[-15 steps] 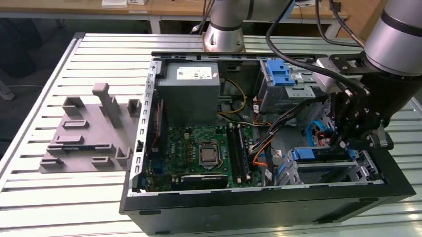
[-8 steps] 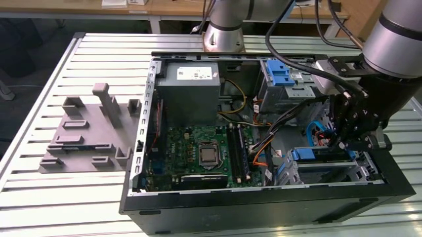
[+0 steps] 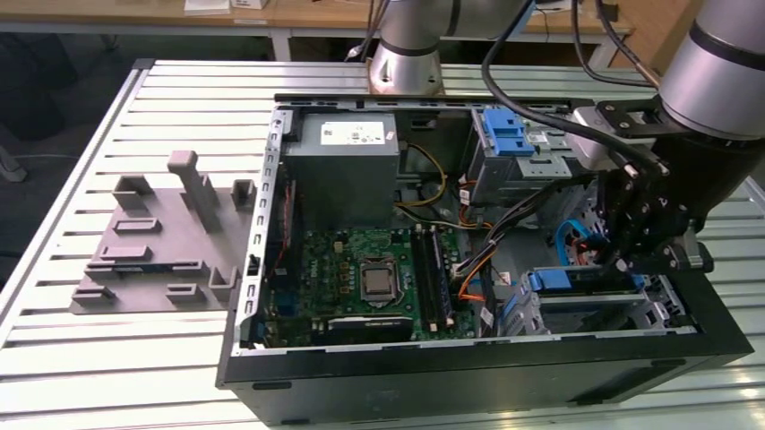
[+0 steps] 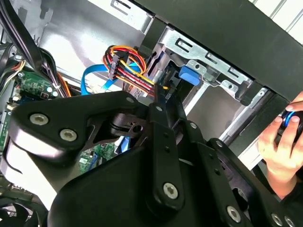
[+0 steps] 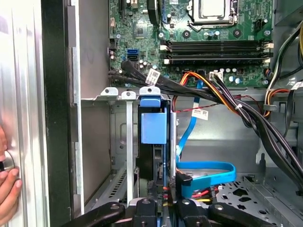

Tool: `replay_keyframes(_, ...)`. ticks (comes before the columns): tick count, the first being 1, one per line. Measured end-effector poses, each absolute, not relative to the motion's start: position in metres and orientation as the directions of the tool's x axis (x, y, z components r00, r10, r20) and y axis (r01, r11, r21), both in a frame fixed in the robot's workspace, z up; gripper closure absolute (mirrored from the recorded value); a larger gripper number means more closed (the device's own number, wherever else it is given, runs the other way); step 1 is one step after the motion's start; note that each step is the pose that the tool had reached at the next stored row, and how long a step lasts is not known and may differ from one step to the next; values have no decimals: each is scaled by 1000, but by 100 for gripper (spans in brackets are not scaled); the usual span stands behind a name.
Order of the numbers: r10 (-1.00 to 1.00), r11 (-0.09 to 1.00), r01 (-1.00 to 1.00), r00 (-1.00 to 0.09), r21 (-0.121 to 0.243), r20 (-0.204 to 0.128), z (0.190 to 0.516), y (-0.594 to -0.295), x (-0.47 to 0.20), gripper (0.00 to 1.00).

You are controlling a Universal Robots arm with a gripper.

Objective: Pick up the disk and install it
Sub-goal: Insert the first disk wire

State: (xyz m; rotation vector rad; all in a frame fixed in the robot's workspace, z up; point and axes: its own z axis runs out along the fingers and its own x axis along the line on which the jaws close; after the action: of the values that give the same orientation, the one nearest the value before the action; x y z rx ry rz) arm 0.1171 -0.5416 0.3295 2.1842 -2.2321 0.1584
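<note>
Inside the case's (image 3: 478, 381) front corner, the gripper (image 5: 160, 204) is closing on the disk (image 5: 154, 142), which is sitting edge-on in the metal bay (image 5: 124, 142), and the cables (image 5: 208, 92) hanging near could, I judge, be snagging it.

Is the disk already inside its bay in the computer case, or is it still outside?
Inside. In the first wrist view the disk stands on edge between the metal walls of the drive bay, with the gripper at its near end.
</note>
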Motion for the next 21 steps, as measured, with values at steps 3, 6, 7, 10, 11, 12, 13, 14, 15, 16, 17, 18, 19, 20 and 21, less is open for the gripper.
replay_keyframes(3,-996,19,-998,-24,-62,81,332,-542,117,76)
replay_keyframes(6,-996,19,-998,-24,-62,81,335,-542,117,76)
replay_keyframes(7,-996,19,-998,-24,-62,81,335,-542,117,77)
replay_keyframes(10,-996,19,-998,-24,-62,81,336,-542,117,89)
replay_keyframes(11,-996,19,-998,-24,-62,81,337,-542,117,89)
replay_keyframes(12,-996,19,-998,-24,-62,81,337,-542,117,89)
replay_keyframes(13,-996,19,-998,-24,-62,81,337,-542,117,89)
replay_keyframes(14,-996,19,-998,-24,-62,81,337,-542,117,89)
replay_keyframes(15,-996,19,-998,-24,-62,81,337,-542,117,89)
replay_keyframes(16,-996,19,-998,-24,-62,81,337,-542,117,89)
replay_keyframes(17,-996,19,-998,-24,-62,81,338,-542,117,89)
replay_keyframes(18,-996,19,-998,-24,-62,81,338,-542,117,89)
replay_keyframes(19,-996,19,-998,-24,-62,81,338,-542,117,89)
replay_keyframes(20,-996,19,-998,-24,-62,81,338,-542,117,89)
replay_keyframes(21,-996,19,-998,-24,-62,81,338,-542,117,89)
